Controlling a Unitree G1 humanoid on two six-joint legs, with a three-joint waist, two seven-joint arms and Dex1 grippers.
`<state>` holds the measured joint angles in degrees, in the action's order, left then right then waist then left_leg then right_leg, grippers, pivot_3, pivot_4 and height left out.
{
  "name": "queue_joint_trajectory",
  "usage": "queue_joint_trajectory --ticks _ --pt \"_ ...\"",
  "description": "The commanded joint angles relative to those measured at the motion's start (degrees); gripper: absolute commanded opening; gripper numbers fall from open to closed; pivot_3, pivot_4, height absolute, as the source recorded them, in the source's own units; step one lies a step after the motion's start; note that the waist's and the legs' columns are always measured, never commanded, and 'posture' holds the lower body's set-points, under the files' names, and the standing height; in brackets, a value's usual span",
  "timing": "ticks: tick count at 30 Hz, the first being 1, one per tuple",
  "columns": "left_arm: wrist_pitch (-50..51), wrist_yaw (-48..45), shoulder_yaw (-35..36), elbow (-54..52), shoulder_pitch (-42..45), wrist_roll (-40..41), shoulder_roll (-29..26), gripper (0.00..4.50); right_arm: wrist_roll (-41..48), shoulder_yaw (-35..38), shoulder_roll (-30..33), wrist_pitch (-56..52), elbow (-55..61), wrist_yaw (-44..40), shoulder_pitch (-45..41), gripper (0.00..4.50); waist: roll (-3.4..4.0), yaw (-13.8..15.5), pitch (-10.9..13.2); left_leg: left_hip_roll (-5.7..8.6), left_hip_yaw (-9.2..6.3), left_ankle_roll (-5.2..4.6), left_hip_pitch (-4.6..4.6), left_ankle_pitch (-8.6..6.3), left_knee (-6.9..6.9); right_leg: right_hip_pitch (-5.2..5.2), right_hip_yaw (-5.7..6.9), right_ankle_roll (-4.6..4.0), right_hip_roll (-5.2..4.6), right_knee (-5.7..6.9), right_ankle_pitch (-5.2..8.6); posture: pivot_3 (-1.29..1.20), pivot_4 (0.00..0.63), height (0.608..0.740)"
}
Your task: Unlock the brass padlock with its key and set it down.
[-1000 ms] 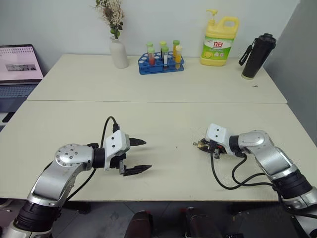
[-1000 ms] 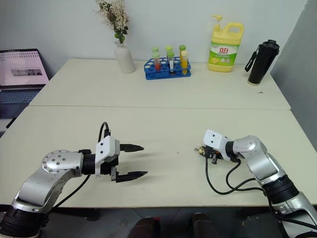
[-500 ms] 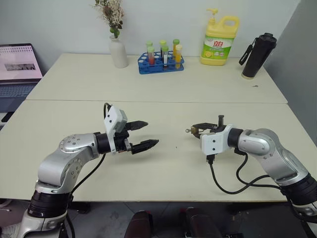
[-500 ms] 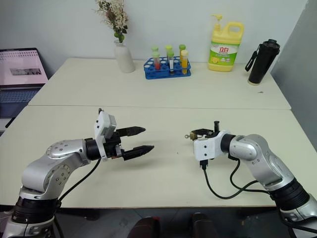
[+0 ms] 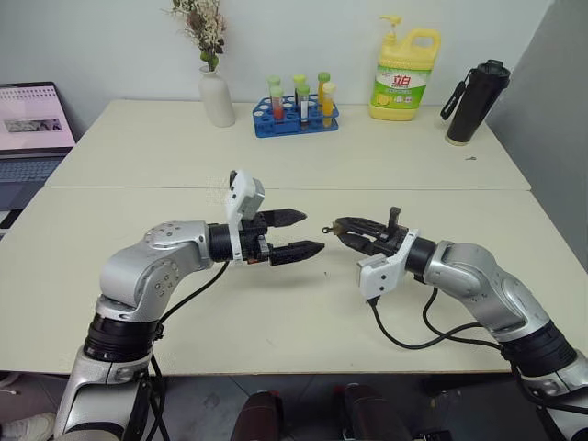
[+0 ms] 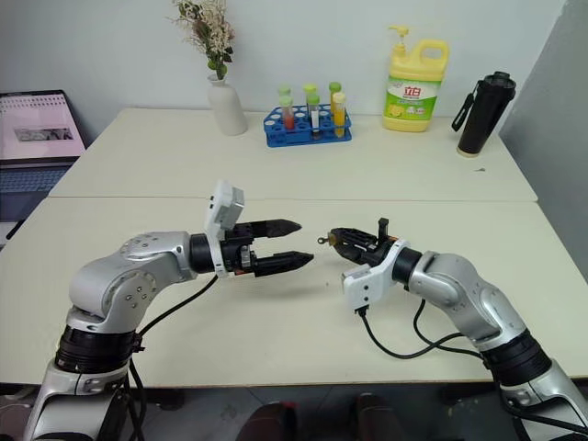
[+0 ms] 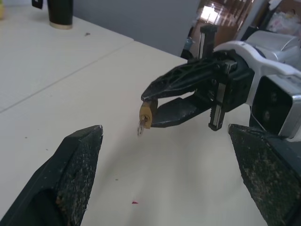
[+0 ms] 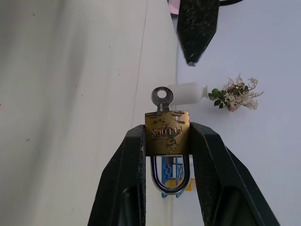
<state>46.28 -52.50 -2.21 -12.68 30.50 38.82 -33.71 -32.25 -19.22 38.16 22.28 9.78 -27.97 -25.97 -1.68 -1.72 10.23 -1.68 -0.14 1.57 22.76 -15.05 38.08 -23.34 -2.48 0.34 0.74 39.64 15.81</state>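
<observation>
Both grippers risen and closer, right gripper (image 6: 336, 239) pinching brass padlock (image 8: 166, 133), key (image 8: 162, 98) inserted, left gripper (image 6: 296, 243) agape opposite.

Brass padlock (image 8: 166, 133): dull, scuffed golden metal; shackle and key (image 8: 162, 98): smooth silvery metal. Right gripper (image 8: 166, 141) fingers: matt black, grainy plastic. Tabletop (image 5: 303, 156): smooth matt cream.

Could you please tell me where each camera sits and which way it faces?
Head views: look down over the cream table; both arms show.
Left wrist view: looks along the open left hand at the right hand pinching the small golden-brass padlock.
Right wrist view: looks along its fingers at the padlock and thin silvery key.
Both wrist views share the padlock.
</observation>
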Motion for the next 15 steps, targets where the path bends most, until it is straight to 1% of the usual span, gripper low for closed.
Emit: queue_joint_trajectory --ticks 1,6,13,15 --pt "-0.5 -1.2 0.1 1.2 2.1 0.5 0.8 4.5 0.5 2.1 -0.4 1.7 1.4 1.2 -1.4 0.94 0.0 0.0 0.0 0.0 -0.01 0.0 0.01 0.0 0.0 0.0 0.01 0.0 0.0 0.0 0.0 0.0 0.15 0.74" --pt "0.4 -1.6 0.9 4.4 4.2 1.3 2.2 4.5 0.5 2.1 -1.0 2.5 1.2 1.2 -1.7 0.94 0.0 0.0 0.0 0.03 0.01 0.0 0.0 0.0 0.01 0.0 0.01 0.0 0.01 0.01 0.0 0.0 0.15 0.74" --pt "-0.6 -3.7 -0.2 6.2 4.3 -0.3 1.6 4.5 0.9 2.2 -1.8 1.8 1.7 0.6 -1.6 0.94 0.0 0.0 0.0 0.02 -0.01 0.0 0.0 0.0 0.01 0.0 0.01 -0.01 0.01 0.03 -0.01 0.0 0.15 0.74" --pt "-0.5 -3.9 -0.2 6.2 4.1 -0.5 1.7 4.1 1.1 2.3 -1.9 1.7 2.0 0.3 -1.4 0.94 0.0 0.0 0.0 0.02 -0.01 0.0 0.0 0.0 0.01 0.0 0.0 -0.01 0.01 0.03 -0.01 0.0 0.15 0.74"
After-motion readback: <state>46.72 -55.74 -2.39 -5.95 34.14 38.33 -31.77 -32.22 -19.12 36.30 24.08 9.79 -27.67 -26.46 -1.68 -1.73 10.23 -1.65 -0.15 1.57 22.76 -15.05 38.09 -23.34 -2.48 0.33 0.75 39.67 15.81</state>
